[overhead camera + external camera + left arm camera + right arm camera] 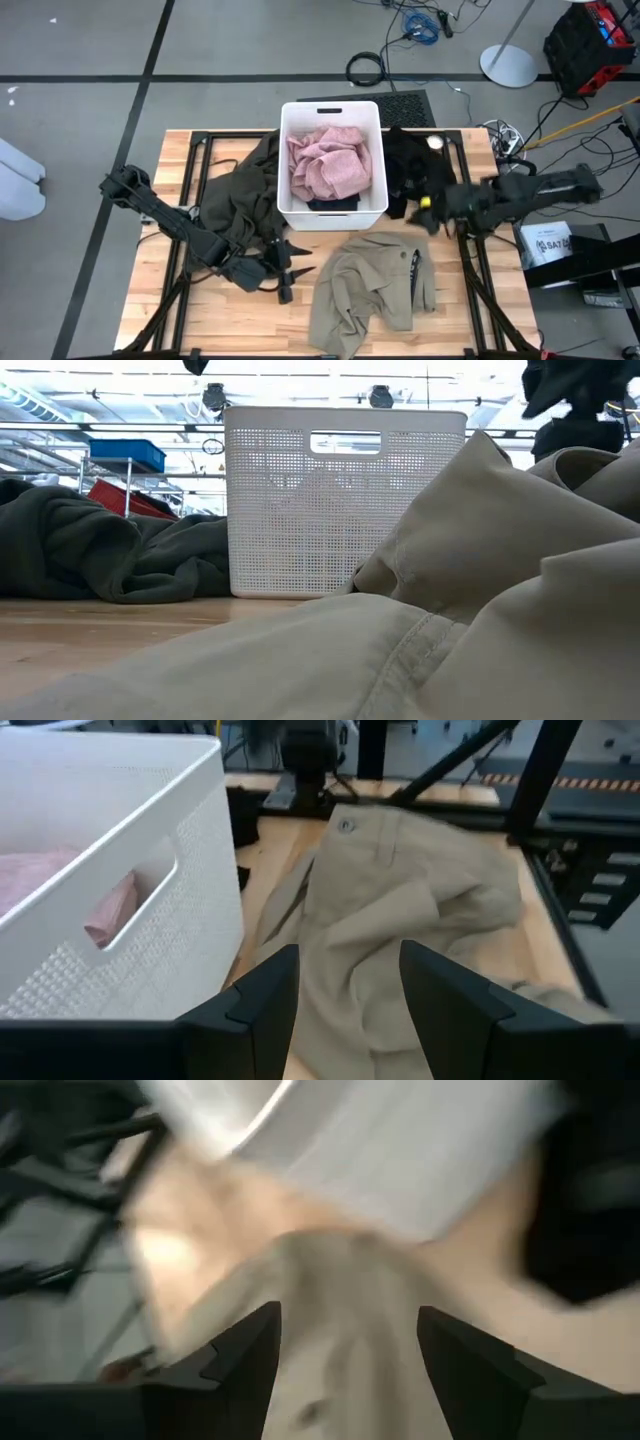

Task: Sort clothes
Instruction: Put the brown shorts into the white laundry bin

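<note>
Nearest the low camera, khaki tan garment (480, 610): soft twill heaped in broad folds, a stitched seam running across the near edge; seen from above as crumpled trousers (370, 285) spread on the bare wood of the table (165, 300), just in front of the white bin (333, 205); bin rigid plastic, rectangular, walls pierced in a fine grid with a slot handle; inside, pale pink garment (325, 160) bunched loosely over something dark at the near end; dark olive garment (235, 200), thick and fleecy, slumped against the bin's left wall; black garment (405, 170) piled by its right wall. Left gripper (283, 268) raised well over the table between the olive heap and the khaki, fingers (262, 1010) parted and empty, khaki lying beyond them; right gripper (432, 212) at the edge of the black pile, fingers (240, 1355) spread wide with nothing between them, blurred khaki and bin wall ahead. Judged as between picks: one piece apparently let go, the next not yet chosen. Next move likely calls for dropping onto a raised fold of the khaki or black cloth, pinching enough fabric to lift the whole limp piece clear of the bin rim without dragging its neighbours.
</note>
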`<action>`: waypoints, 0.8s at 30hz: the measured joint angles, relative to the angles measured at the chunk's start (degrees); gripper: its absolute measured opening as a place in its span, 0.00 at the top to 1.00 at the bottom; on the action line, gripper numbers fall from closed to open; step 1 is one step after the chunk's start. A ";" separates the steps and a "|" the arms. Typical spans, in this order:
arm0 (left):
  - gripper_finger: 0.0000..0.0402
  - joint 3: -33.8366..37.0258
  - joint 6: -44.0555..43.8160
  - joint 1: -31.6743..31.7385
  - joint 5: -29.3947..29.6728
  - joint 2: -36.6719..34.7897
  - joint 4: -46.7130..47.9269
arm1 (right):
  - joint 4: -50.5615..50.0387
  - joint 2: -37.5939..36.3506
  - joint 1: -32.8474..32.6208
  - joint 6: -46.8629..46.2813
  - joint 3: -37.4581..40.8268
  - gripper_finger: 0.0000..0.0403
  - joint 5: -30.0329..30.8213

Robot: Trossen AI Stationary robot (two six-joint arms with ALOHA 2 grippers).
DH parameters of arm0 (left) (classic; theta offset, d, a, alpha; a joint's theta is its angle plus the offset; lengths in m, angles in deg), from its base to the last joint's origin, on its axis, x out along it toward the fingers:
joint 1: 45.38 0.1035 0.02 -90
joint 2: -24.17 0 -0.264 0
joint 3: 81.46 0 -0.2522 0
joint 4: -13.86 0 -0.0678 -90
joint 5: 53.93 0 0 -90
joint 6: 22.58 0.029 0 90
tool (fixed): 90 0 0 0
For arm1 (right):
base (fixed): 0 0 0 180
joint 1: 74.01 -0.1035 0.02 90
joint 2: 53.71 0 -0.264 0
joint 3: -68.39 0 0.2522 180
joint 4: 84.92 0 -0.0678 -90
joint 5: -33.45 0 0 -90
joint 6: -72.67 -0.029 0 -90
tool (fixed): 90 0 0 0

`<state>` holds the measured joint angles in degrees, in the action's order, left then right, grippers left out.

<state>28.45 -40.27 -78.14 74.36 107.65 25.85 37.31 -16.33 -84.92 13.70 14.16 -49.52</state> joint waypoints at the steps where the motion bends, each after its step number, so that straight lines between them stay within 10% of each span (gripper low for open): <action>1: 0.54 0.00 -0.01 0.01 0.01 0.00 -0.71 | 4.38 -0.34 -3.66 -1.61 2.54 0.45 0.58; 8: 0.54 0.00 -0.02 0.10 -0.02 0.00 -1.78 | 31.62 4.71 -26.05 -3.91 12.16 0.45 9.92; 24: 0.54 0.00 -0.07 0.10 -0.50 0.26 -2.35 | 28.03 27.50 -50.78 -38.26 4.43 0.45 17.99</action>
<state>28.45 -40.34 -78.05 73.85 107.92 23.50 65.34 11.17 -135.70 -24.56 18.59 -31.53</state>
